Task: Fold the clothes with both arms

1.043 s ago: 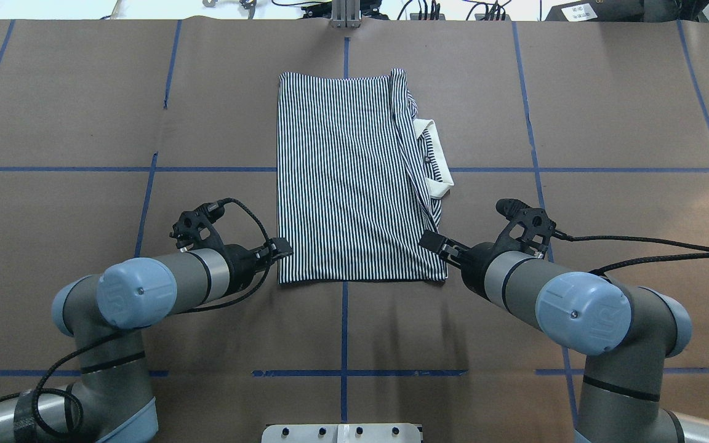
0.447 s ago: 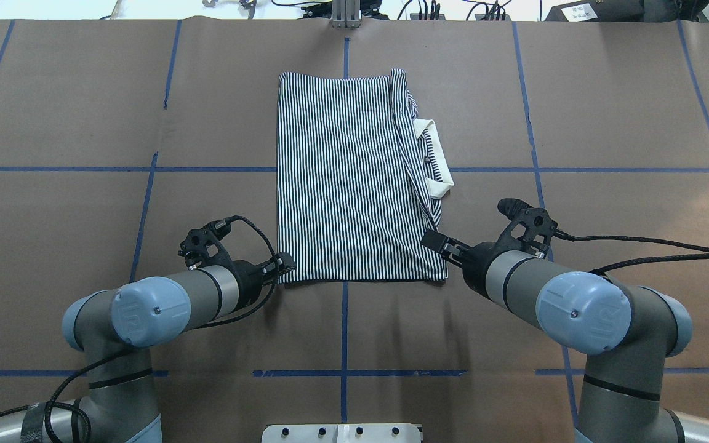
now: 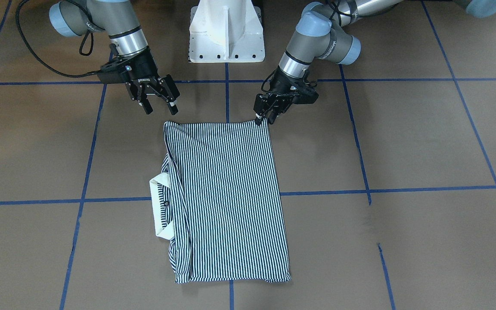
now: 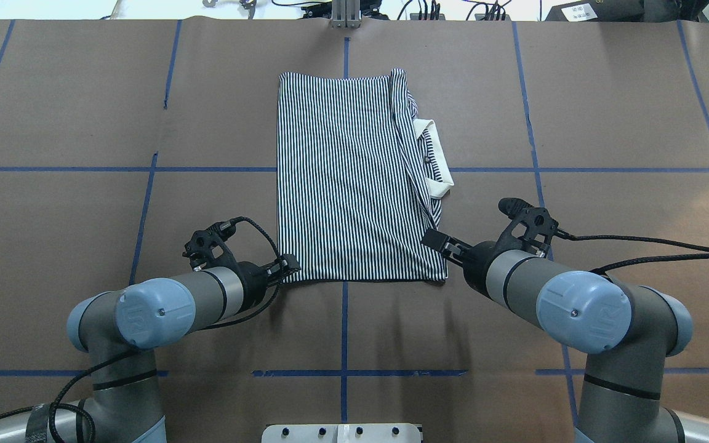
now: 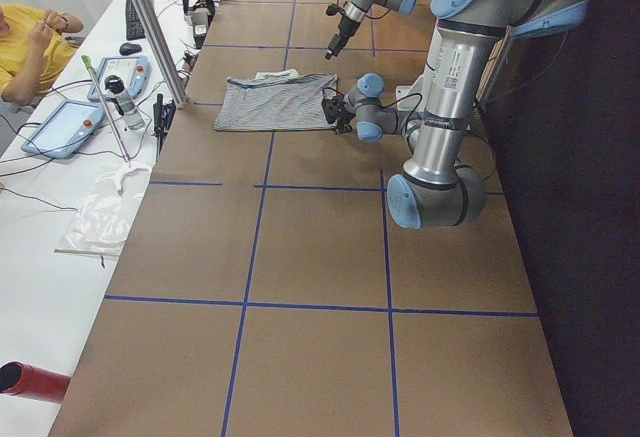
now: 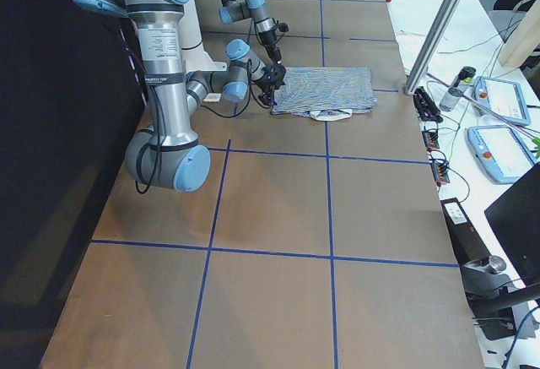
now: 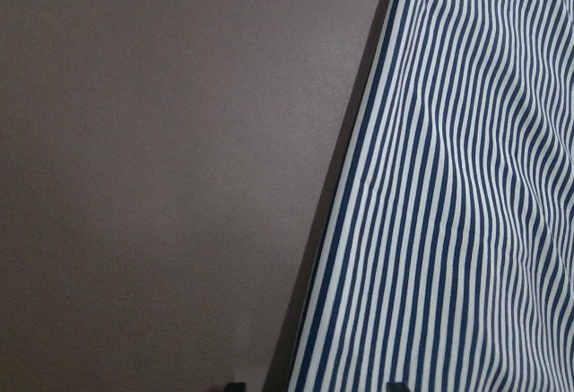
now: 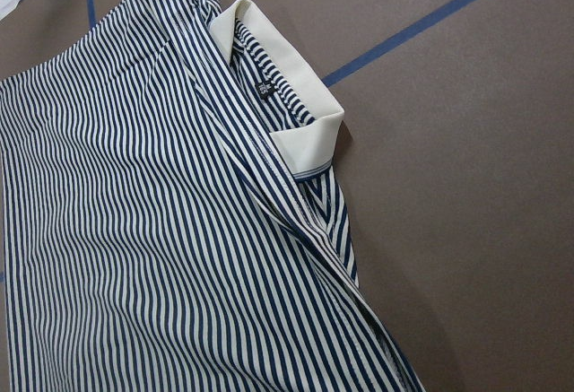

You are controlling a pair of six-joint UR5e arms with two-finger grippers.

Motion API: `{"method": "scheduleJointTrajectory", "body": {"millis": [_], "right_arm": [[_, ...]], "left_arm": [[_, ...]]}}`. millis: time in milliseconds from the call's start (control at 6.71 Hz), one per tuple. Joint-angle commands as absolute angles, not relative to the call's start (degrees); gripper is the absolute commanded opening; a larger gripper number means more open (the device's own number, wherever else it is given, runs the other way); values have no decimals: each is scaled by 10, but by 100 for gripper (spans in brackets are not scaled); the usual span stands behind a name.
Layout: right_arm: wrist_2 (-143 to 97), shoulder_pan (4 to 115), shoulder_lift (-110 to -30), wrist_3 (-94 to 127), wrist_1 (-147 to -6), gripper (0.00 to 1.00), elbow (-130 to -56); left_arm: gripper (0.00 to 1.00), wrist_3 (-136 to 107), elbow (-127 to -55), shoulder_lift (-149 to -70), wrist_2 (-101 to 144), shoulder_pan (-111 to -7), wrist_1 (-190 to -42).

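Note:
The striped polo shirt (image 4: 342,178) lies folded into a long rectangle mid-table, its cream collar (image 4: 437,163) poking out on the right side. My left gripper (image 4: 292,266) is low at the shirt's near left corner. It is open, and in the left wrist view the shirt (image 7: 448,186) has its edge running between the two fingertips. My right gripper (image 4: 434,241) hovers open over the near right corner. The front view shows the right gripper (image 3: 159,107) spread wide above the table and the left gripper (image 3: 265,117) right at the hem of the shirt (image 3: 222,193).
Blue tape lines (image 4: 343,320) cross the brown table. The white pedestal base (image 3: 226,30) stands between the arms. A side bench holds teach pendants (image 5: 65,127) beside a metal post (image 5: 150,27). A seated person in yellow (image 5: 25,37) is at that bench.
My left arm has drawn back along the shirt's left edge, bringing its gripper down to the near left corner. The right arm has barely moved.

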State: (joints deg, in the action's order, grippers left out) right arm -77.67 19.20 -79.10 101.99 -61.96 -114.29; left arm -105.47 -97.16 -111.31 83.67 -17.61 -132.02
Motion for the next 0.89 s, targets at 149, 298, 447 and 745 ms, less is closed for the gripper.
{"method": "scheduleJointTrajectory", "body": {"millis": [149, 298, 447, 745], "right_arm": [[-776, 192, -791, 1020, -620, 98, -1143], [-776, 192, -792, 1020, -620, 98, -1143], [-776, 192, -792, 1020, -620, 98, -1143], [-776, 192, -791, 1025, -620, 97, -1136]], "left_arm": [[53, -1055, -971, -1115, 837, -172, -1320], [41, -1056, -972, -1115, 836, -171, -1321], [0, -1055, -972, -1114, 836, -171, -1321], [0, -1049, -972, -1114, 836, -171, -1320]]}}
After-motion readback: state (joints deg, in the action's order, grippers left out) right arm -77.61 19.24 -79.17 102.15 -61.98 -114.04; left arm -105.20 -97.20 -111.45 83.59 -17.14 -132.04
